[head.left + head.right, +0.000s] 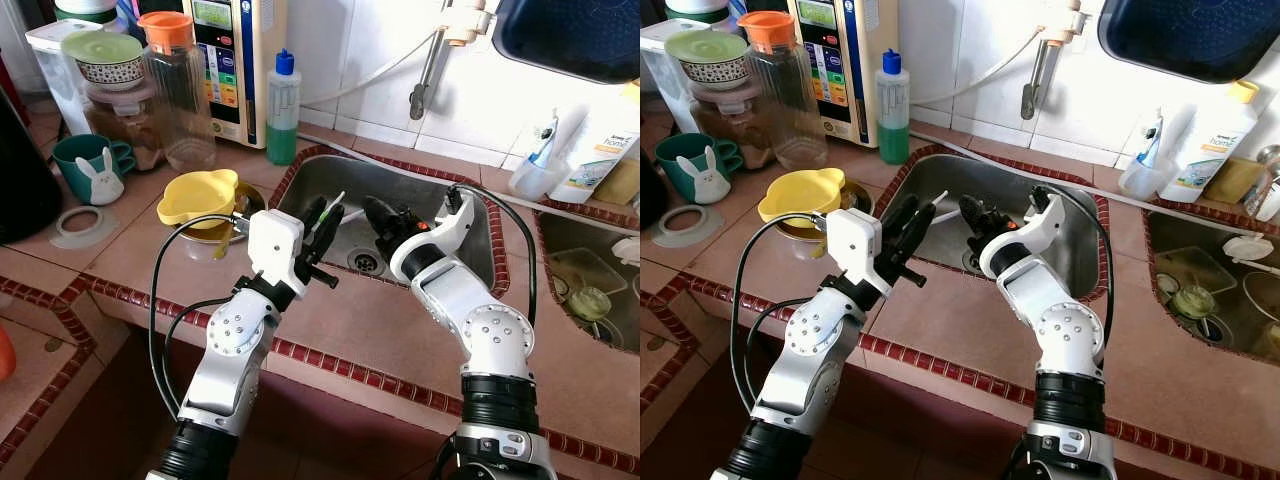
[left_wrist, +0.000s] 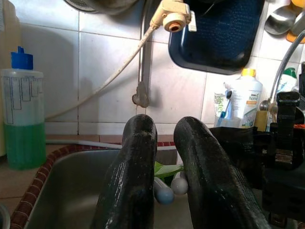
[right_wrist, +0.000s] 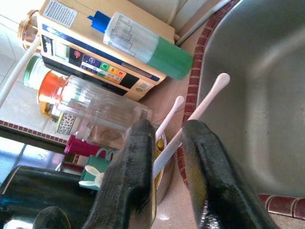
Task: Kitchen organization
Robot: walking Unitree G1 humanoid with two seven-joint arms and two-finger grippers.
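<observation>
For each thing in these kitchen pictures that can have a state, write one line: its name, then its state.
Soap bottle: upright, capped, partly full of green liquid.
Clear pitcher: upright, orange lid on.
Yellow bowl: right way up.
Green mug: upright.
Sink: not filled, drain showing.
Left gripper: shut on white utensils.

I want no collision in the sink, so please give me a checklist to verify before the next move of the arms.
1. Both grippers over the stainless steel sink: ok.
2. Left gripper and right gripper apart from each other: ok, though close.
3. Thin white plastic sticks held firmly at the left gripper: cannot tell.
4. Black cable of the left arm free of the yellow plastic bowl: cannot tell; it loops right beside the bowl.
5. Clear bottle of green liquid upright, away from both arms: ok.
</observation>
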